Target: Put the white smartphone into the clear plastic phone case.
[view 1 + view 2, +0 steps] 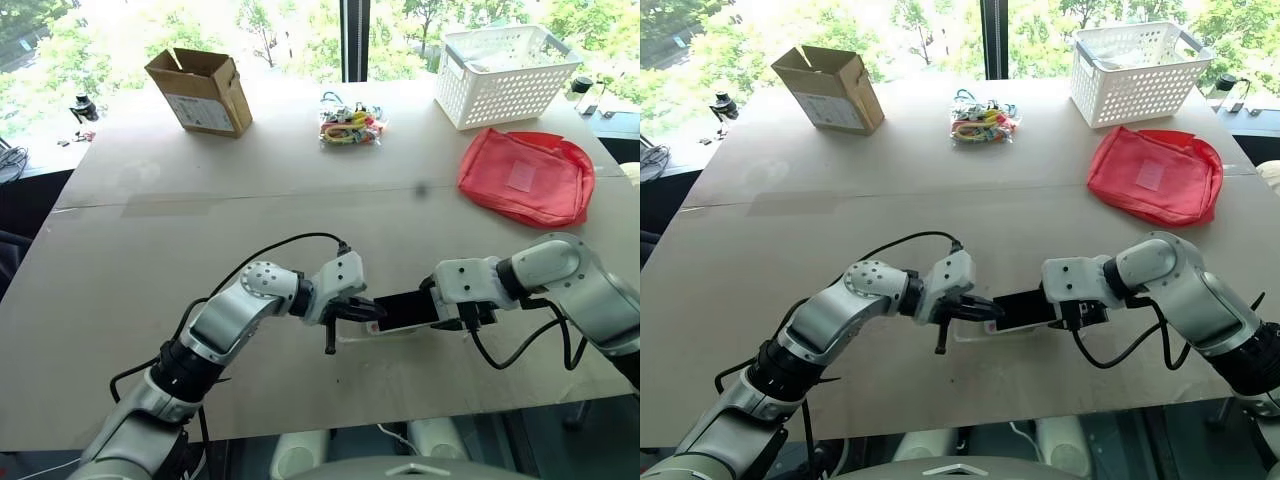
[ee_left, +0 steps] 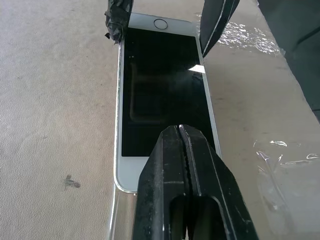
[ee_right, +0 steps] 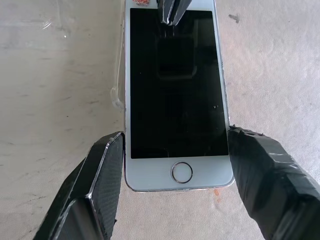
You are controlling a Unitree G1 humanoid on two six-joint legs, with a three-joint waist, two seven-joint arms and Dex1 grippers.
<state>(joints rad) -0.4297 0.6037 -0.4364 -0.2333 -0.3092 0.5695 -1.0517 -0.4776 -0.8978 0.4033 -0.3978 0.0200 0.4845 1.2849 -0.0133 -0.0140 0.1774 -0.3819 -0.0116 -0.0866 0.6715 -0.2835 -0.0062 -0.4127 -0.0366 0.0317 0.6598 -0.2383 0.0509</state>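
The white smartphone (image 3: 175, 85) lies screen up near the table's front edge, between my two arms (image 1: 405, 310). My right gripper (image 3: 175, 145) is shut on its home-button end, one black finger (image 3: 102, 170) against each long side. My left gripper (image 2: 180, 131) is shut, and its joined tips rest on the screen at the phone's opposite end (image 1: 372, 312). The clear plastic phone case (image 3: 119, 100) lies under the phone. Its see-through rim shows along one long side and at a corner (image 2: 113, 220).
At the back of the table stand a cardboard box (image 1: 200, 90), a bag of colourful small items (image 1: 350, 125) and a white basket (image 1: 505, 70). A red pouch (image 1: 525, 175) lies at the right. Crinkled clear plastic (image 2: 280, 165) lies beside the phone.
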